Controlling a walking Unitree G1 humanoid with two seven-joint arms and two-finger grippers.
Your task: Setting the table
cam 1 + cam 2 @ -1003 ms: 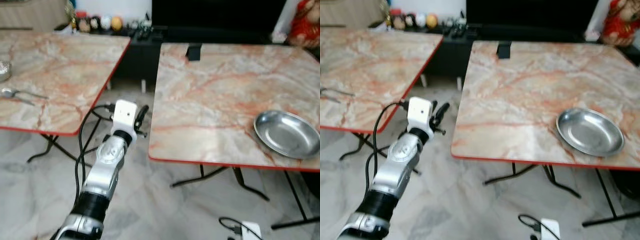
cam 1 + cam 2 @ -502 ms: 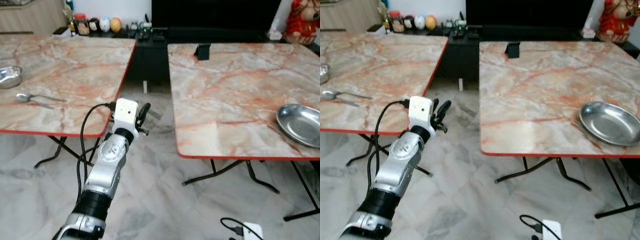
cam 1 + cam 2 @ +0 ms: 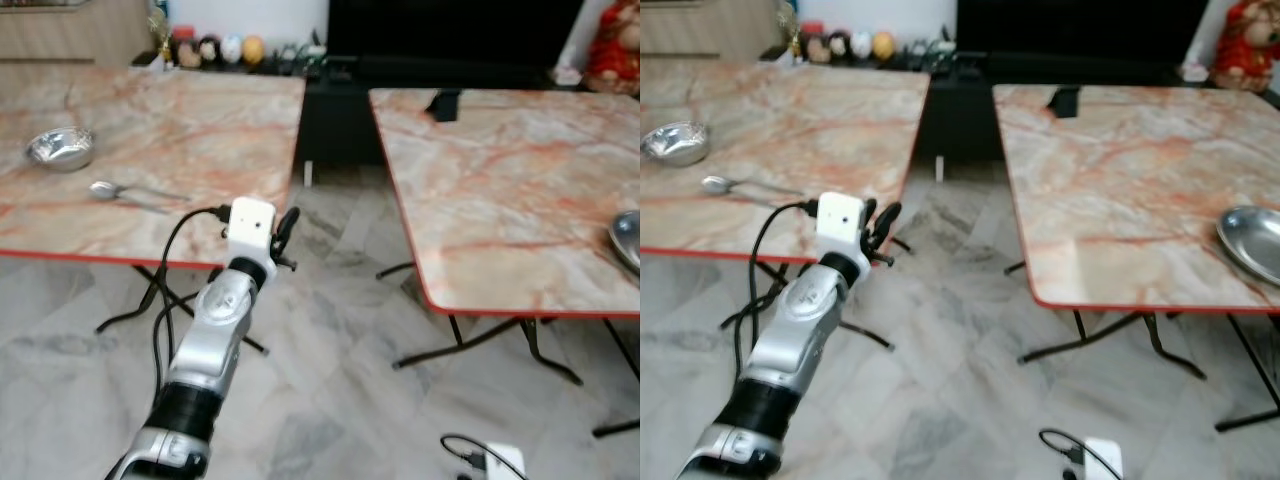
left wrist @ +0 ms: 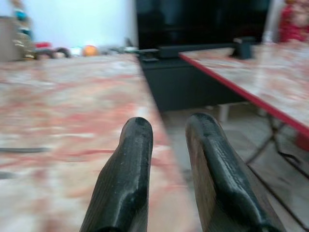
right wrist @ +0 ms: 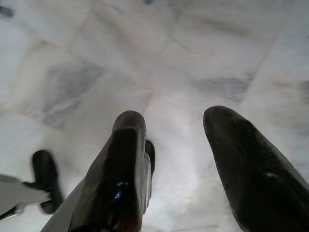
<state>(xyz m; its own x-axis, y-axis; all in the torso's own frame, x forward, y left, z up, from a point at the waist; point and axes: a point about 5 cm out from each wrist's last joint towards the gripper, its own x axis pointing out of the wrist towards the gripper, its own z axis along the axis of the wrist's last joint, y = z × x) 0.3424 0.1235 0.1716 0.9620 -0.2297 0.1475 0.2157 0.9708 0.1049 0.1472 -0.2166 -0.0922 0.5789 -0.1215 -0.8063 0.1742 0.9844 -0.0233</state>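
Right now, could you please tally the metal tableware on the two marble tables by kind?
Bowls: 1, the small steel bowl on the left table.
Spoons: 1, the spoon beside it.
Plates: 1, the steel plate on the right table.
Total: 3

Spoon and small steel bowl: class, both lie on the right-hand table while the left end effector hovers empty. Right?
Not quite. The spoon and small steel bowl lie on the left-hand table, as the left eye view shows. The left end effector does hover empty.

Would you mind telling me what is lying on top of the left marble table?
On the left marble table lie a small metal bowl and, nearer the robot, a spoon. The bowl's contents cannot be made out. The left gripper hangs at the table's near edge.
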